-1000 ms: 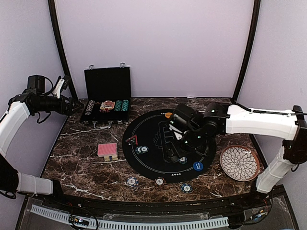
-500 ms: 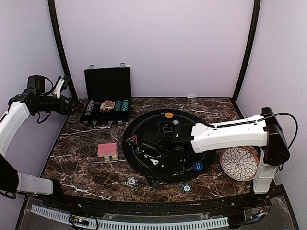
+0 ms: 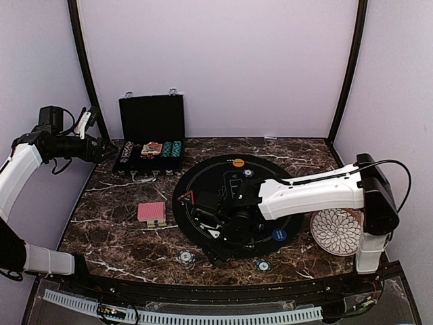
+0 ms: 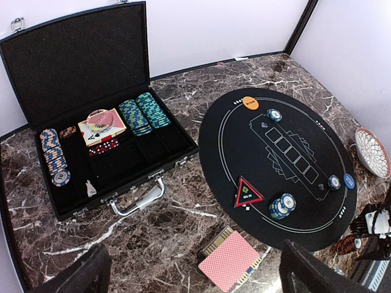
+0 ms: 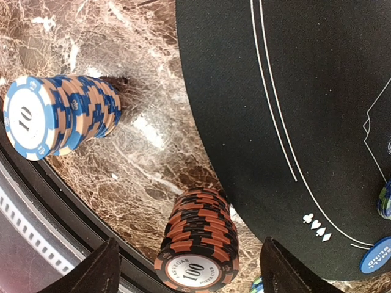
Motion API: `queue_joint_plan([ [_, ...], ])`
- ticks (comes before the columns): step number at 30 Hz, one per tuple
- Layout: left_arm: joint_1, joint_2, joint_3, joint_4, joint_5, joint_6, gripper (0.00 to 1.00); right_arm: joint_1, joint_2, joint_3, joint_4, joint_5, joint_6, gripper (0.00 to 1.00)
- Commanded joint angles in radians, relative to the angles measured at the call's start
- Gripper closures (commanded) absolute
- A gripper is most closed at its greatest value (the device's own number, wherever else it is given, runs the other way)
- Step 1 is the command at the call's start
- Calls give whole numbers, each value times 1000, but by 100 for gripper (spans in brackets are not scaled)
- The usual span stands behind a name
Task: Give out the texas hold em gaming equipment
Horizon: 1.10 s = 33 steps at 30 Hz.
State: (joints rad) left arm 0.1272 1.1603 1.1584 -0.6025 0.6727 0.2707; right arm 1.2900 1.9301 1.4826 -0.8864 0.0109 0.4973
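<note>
Your right arm (image 3: 311, 193) lies across the black mat (image 3: 203, 179), right gripper (image 5: 190, 259) spread astride the orange chip stack (image 5: 198, 235); left gripper (image 4: 194, 271) gapes, raised.

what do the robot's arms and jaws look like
Smooth white shells with black joints and black wrist ends. The left arm has a black cable looping by its wrist; the right arm has a thin black cable arching over its elbow. Jaws are black.

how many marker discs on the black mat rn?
2: orange marker disc at the far edge of the black mat; blue marker disc at its near-right edge, beside the right arm. That arm covers part of it; others may be hidden.
</note>
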Motion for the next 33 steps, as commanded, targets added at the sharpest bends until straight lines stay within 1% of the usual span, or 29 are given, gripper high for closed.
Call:
queue_joint_plan([
  [1,6,-18,11,-24,16,10,1,9,14,13,12,-1,-14,23],
  [12,6,-20,6,-22,15,12,1,9,27,4,8,21,-23,30],
  [22,6,-20,6,-23,13,12,1,9,27,-9,11,21,-21,42],
  [33,6,-21,6,-20,13,12,1,9,21,-10,8,32,-20,43],
])
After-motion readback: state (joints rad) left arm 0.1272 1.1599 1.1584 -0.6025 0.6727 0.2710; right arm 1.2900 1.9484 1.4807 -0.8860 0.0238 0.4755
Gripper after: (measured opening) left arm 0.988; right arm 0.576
